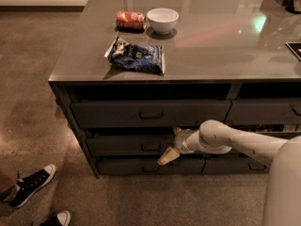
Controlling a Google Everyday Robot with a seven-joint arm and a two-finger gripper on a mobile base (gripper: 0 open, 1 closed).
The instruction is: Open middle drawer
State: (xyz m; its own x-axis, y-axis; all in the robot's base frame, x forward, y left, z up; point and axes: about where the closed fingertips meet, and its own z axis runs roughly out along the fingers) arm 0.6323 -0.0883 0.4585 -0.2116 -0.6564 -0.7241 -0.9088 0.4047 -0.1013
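gripper (172,144) — at middle drawer (122,146) front, right of pull (151,147) | jaws spread, nothing gripped

The wide dark grey middle drawer (117,145) has a low flat front and sits 2nd of 3 in the left stack, below a taller-fronted drawer (108,113). Its small rectangular pull (151,147) lies level at the centre of the front. A dark gap runs along its top edge; how far out it stands cannot be told. The gripper (170,147) is at the front, just right of the pull.
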